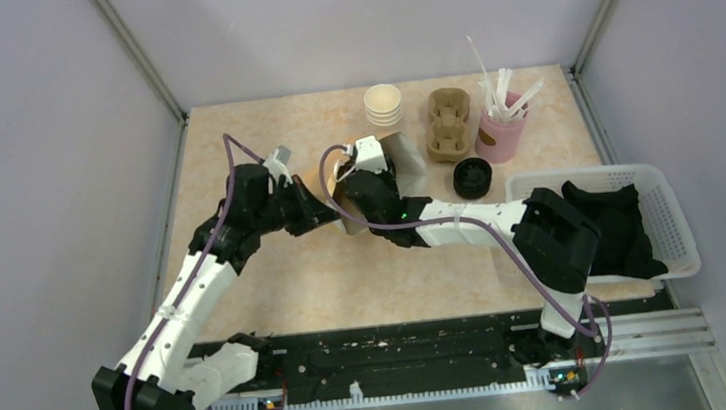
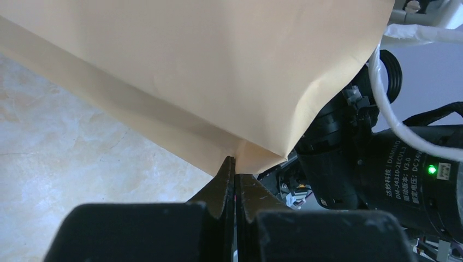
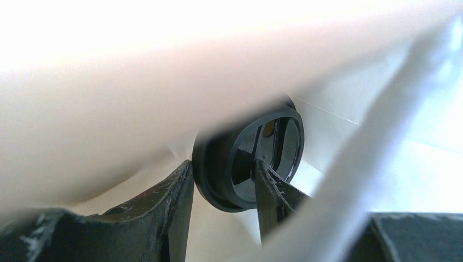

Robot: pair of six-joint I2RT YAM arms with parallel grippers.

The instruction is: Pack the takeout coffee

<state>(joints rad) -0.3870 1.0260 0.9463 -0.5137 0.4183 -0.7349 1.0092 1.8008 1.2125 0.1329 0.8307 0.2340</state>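
Left fingers [image 2: 221, 188] clamped shut on the edge of the paper bag [image 2: 207, 71], we reckon to hold its mouth open. Right fingers [image 3: 177, 199] sat half-closed at the lid of the takeout coffee [image 3: 245, 158] inside the bag, mid desk [image 1: 275, 274]; we couldn't confirm a grip.

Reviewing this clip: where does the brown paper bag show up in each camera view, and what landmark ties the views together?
Top external: the paper bag is at centre frame, where both arms meet.
Left wrist: the bag fills the upper frame; the left gripper pinches its fold.
Right wrist: the bag is a blurred pale wall across the top.
Shared landmark: the right arm, reaching into the bag.
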